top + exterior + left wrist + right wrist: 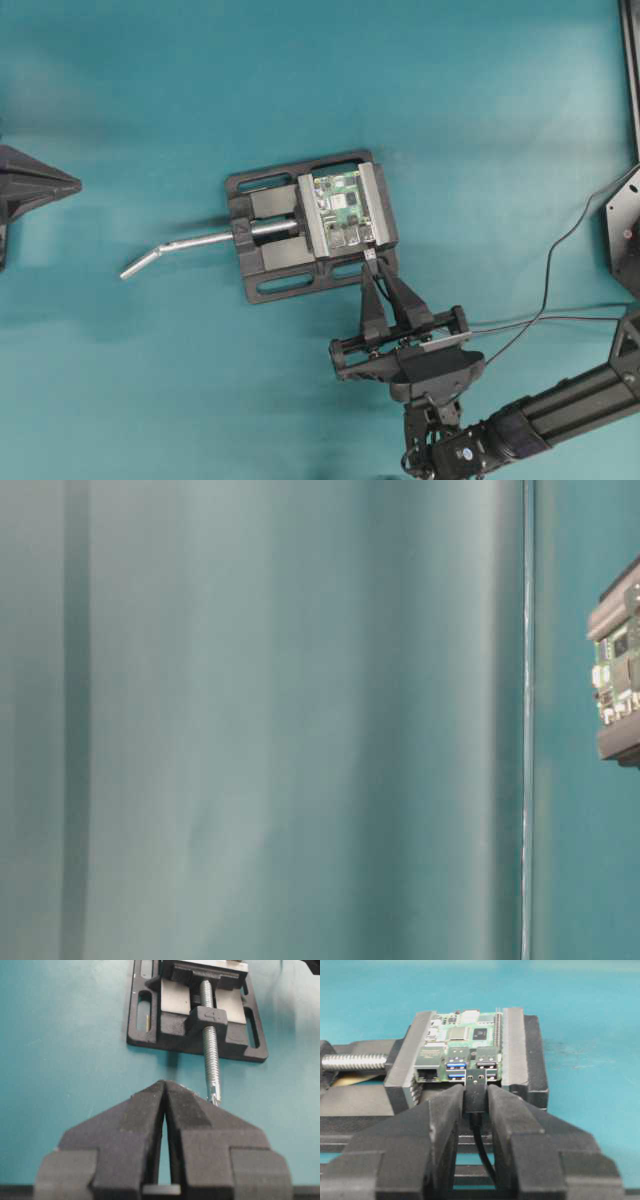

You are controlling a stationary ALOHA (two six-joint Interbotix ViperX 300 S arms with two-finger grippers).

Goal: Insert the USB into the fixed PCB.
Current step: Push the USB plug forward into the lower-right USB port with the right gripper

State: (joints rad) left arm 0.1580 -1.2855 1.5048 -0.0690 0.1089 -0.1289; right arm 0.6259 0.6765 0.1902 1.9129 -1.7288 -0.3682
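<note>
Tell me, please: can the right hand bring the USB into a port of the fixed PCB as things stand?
Probably yes. The right hand grips the USB just before the fixed PCB, its tip facing the ports, with nothing between them.

Left end effector (pixel 164 1091) fingers pressed together, hovering above the teal table (pixel 65 1060) near the black vise (pixel 200 1015) and its threaded screw (pixel 210 1055)

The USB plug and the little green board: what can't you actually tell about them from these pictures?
- Whether the USB has entered a port: right wrist view, its tip overlaps the sockets.
- Overhead: the right gripper covers the plug's back end.
- Table-level view: the PCB is cut off by the right edge and blurred.
- Left wrist view: the vise hides the board.
</note>
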